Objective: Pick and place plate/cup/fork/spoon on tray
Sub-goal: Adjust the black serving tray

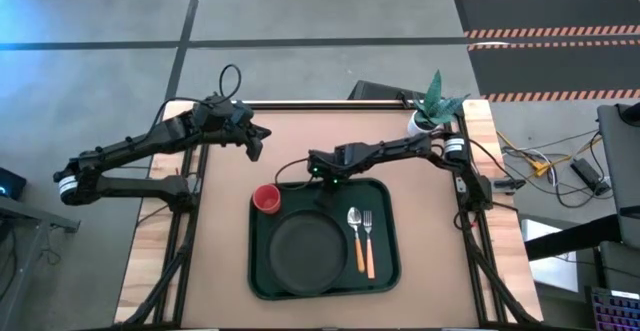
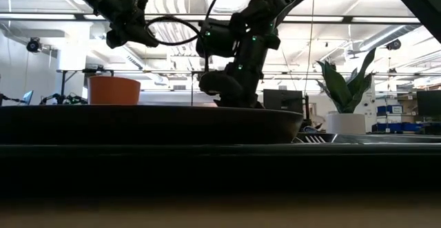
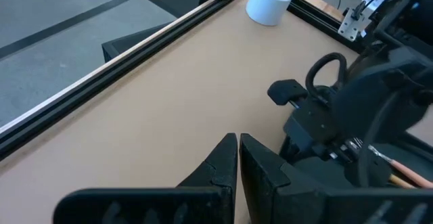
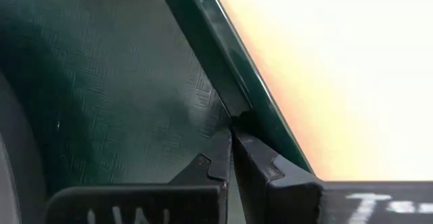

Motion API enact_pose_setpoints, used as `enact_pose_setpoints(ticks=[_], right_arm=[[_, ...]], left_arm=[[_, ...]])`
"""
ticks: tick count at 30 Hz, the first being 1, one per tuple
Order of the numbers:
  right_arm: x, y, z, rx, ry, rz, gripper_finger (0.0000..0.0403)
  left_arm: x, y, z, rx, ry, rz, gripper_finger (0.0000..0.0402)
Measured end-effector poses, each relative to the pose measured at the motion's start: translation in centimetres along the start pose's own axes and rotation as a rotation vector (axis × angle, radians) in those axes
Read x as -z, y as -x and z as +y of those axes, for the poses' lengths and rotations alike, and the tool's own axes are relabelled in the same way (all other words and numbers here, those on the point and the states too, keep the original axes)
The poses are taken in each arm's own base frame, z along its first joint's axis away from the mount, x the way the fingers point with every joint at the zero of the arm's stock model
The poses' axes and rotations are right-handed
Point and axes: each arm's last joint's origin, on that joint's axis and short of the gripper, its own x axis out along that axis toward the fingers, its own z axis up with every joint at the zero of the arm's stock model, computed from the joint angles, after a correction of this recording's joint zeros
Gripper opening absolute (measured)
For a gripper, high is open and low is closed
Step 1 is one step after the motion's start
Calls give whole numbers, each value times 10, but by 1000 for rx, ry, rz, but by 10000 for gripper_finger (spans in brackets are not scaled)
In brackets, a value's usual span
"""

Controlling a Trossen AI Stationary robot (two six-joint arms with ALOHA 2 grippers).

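Everything sits on the big dark green rectangular tray [image 1: 262, 281].
On the tray, the round dark plate [image 1: 306, 255] is in the middle, the small red cup [image 1: 266, 199] by its far left, and the orange-handled spoon [image 1: 356, 235] and orange-handled fork [image 1: 368, 239] lie on its right.

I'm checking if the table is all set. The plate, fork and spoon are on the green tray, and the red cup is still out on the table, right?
Not quite. The high view shows the red cup already on the green tray, in its corner beside the plate. The fork and spoon are on the tray, as you said.
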Motion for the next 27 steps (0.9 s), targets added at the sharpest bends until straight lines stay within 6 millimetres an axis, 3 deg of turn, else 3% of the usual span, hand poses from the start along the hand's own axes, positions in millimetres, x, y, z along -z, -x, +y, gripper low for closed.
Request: enact_pose_setpoints(ticks=[17, 27], right_arm=[[-14, 5, -49, 89, -22, -31, 8], [-16, 7, -60, 97, 2, -30, 8]], left_arm=[[0, 0, 0, 0, 1, 1, 0], [0, 0, 0, 0, -2, 1, 0]])
